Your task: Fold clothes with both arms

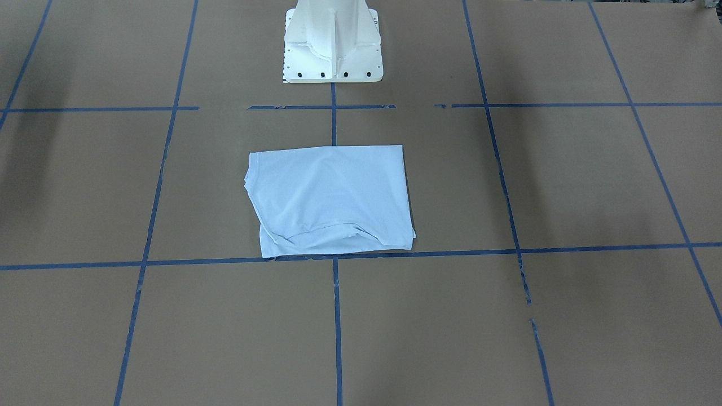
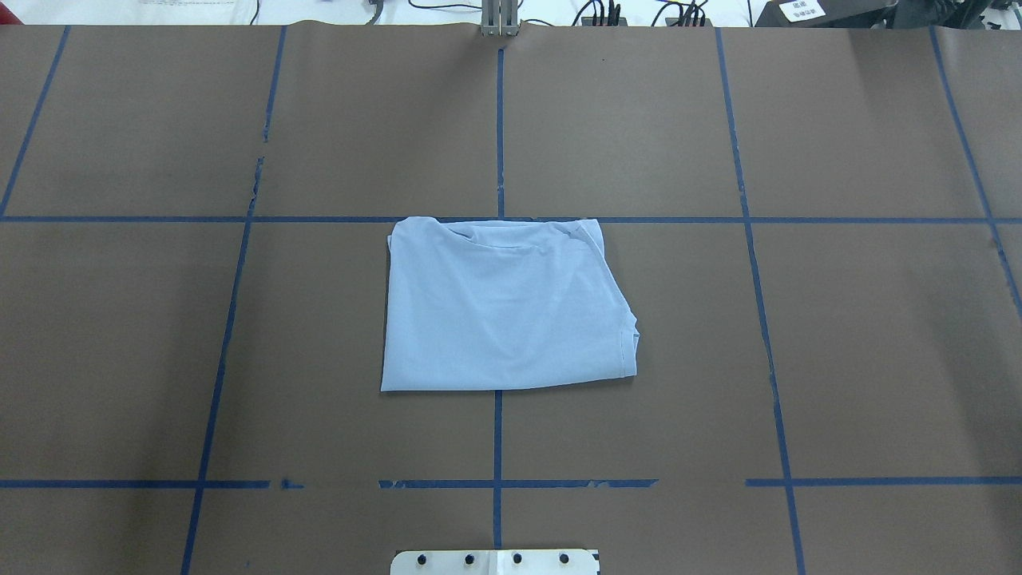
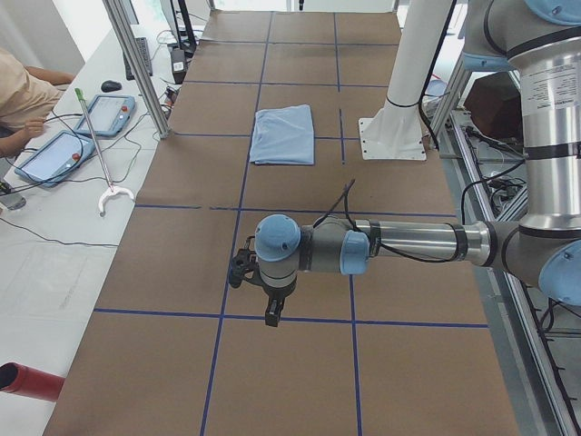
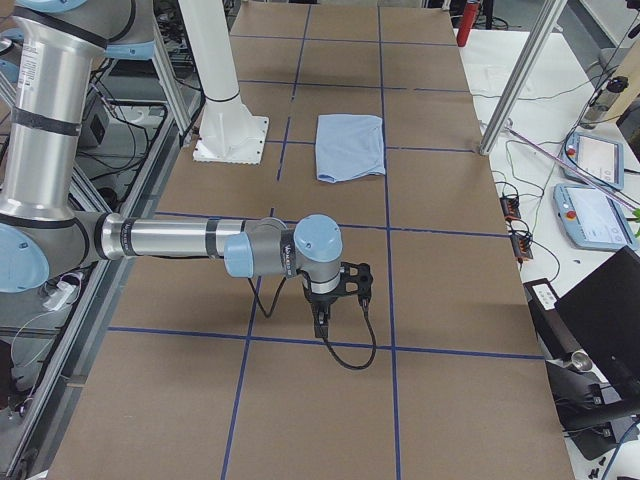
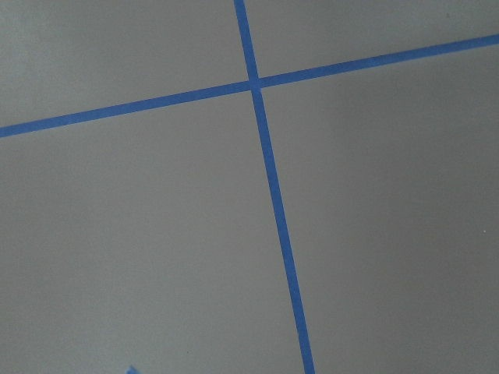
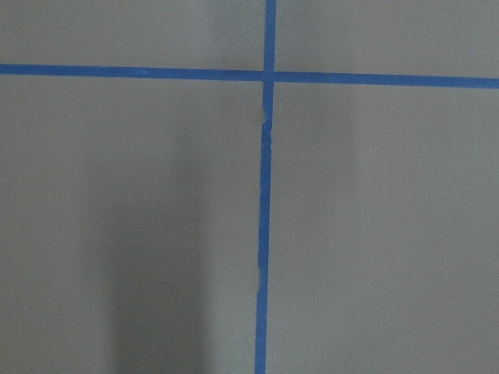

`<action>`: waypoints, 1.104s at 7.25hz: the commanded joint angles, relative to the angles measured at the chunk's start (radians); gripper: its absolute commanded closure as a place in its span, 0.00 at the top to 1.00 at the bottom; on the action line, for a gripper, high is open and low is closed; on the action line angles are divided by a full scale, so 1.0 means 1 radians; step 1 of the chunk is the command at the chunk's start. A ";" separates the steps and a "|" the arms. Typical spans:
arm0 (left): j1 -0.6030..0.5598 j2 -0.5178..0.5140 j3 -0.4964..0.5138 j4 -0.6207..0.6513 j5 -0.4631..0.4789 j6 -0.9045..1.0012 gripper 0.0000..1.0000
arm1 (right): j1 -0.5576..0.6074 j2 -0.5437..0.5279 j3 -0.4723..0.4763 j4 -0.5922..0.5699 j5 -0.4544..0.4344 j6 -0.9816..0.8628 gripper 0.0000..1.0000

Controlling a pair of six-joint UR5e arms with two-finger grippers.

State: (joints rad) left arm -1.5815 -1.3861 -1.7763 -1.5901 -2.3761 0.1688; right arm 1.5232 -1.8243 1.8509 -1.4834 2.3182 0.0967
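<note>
Brown-papered tabletop (image 2: 838,359), taped into blue squares, and dead centre lies the light blue T-shirt (image 2: 507,307), a neat packet just ahead of the white pedestal base (image 2: 495,561), its slightly longer side running end to end. Left claw (image 3: 270,313) hangs towards the left end and right claw (image 4: 321,325) towards the right end, both well apart from the shirt and neither clearly nearer; released or clenched, I cannot tell. Folding looks finished, so any further reach would come inward from both ends.
</note>
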 commanded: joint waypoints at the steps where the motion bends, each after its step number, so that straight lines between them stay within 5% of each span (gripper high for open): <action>1: 0.000 0.001 -0.002 0.001 0.000 0.000 1.00 | 0.000 -0.001 0.010 0.000 0.001 0.000 1.00; 8: 0.000 -0.001 -0.020 0.001 0.000 0.000 1.00 | 0.000 -0.007 0.011 0.000 0.001 0.000 1.00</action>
State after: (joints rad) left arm -1.5815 -1.3856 -1.7941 -1.5892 -2.3761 0.1687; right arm 1.5233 -1.8294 1.8610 -1.4834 2.3189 0.0966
